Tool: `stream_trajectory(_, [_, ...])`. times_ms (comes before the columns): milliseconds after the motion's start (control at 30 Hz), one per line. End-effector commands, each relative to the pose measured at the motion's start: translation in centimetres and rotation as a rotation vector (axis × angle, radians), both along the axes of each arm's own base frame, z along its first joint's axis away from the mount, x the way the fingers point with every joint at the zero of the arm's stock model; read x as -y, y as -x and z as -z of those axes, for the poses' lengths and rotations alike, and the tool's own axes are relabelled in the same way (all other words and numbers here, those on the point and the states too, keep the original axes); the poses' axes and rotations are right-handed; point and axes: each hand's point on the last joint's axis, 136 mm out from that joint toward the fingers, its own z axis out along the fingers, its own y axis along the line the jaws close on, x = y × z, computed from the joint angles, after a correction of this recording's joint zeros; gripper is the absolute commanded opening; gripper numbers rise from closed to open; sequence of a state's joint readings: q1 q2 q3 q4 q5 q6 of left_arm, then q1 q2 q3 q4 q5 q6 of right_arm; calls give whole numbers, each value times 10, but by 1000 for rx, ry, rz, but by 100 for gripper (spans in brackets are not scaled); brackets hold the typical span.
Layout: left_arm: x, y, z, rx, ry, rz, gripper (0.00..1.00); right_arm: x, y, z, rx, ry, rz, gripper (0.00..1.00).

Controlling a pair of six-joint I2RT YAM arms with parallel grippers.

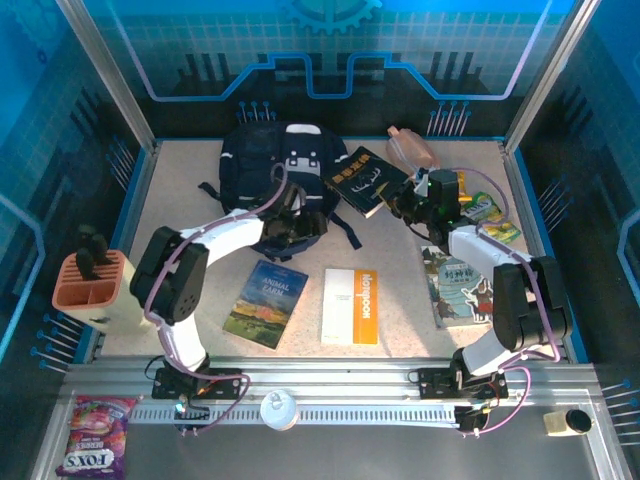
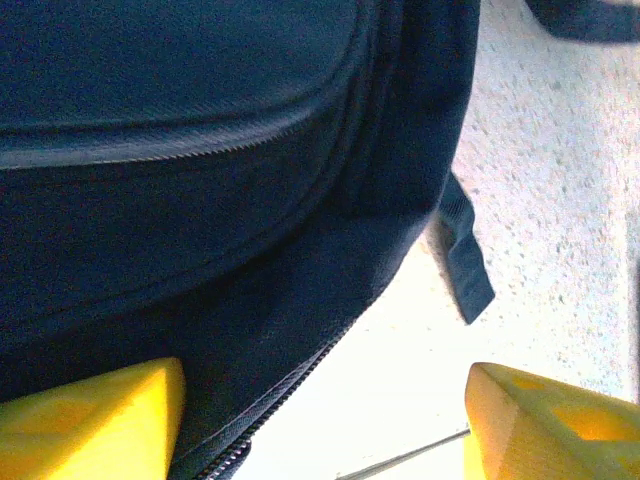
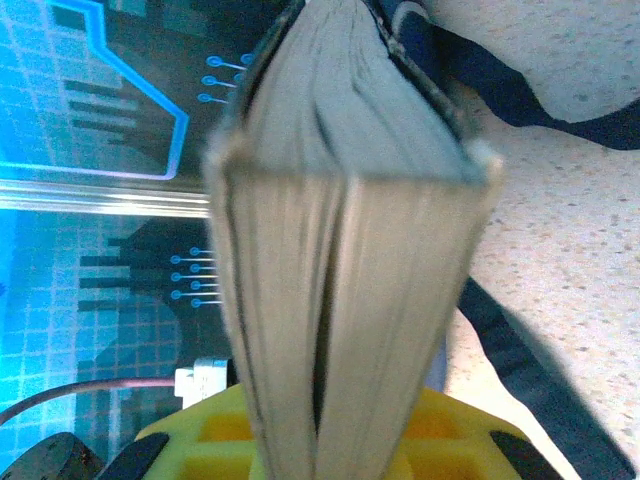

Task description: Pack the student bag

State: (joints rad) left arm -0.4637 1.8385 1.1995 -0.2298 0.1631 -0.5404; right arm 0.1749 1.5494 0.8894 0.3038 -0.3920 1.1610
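**Position of student bag against both hands**

Student bag point(image 1: 285, 165) lies flat at the back middle of the bench point(image 1: 400, 270), its grey-white patches facing up and its black straps spread to either side.

Left hand point(image 1: 290, 228) is at the bag's near edge, over the dark fabric. In the left wrist view its yellow fingers point(image 2: 90, 415) stand wide apart. The bag's curved, zipped edge point(image 2: 250, 300) runs down close beside the left-side finger, and bare bench shows in the rest of the gap. Nothing is clamped. A short strap end point(image 2: 465, 260) hangs off the bag just past that edge.

Right hand point(image 1: 405, 200) is just to the right of the bag and is closed on a dark book point(image 1: 362, 180), which it holds tilted with one corner reaching over the bag's right flank. In the right wrist view the book's page block point(image 3: 340, 300) rises out of the yellow fingers (whether the book touches the bag cannot be told).
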Motion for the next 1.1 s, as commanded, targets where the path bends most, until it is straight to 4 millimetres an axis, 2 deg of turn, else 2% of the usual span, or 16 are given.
stream_trajectory(0, [42,15,10,-64,43,111,74,14,-2,-30,102,14,28,11])
stream_trajectory(133, [77,11,9,-64,72,168,73,27,-2,-30,96,40,58,11])
stream_trajectory(233, [95,5,-5,-46,98,210,73,40,1,-31,90,66,85,11])
stream_trajectory(267, [97,3,-13,-32,97,222,73,46,2,-33,94,76,98,11])
stream_trajectory(300, [97,2,-20,-17,93,235,73,51,7,-25,75,85,106,11])
stream_trajectory(400, [91,1,-47,65,26,328,78,65,12,-31,102,121,125,10])
stream_trajectory(433, [88,4,-55,88,-1,380,80,69,14,-35,120,139,128,10])
stream_trajectory(467, [81,5,-61,112,-41,413,93,72,16,-37,131,154,132,10])
stream_trajectory(567, [57,1,-70,185,-168,472,99,80,23,-39,139,196,132,10])
stream_trajectory(733, [8,-26,-72,237,-378,448,99,83,30,-31,121,206,133,9])
stream_trajectory(800, [-3,-34,-69,242,-431,461,99,83,31,-26,108,202,136,9])
stream_trajectory(933, [-18,-45,-53,236,-554,515,97,82,32,-24,101,196,132,9])
stream_trajectory(1067, [-28,-56,-37,219,-662,545,89,81,33,-27,105,195,129,10])
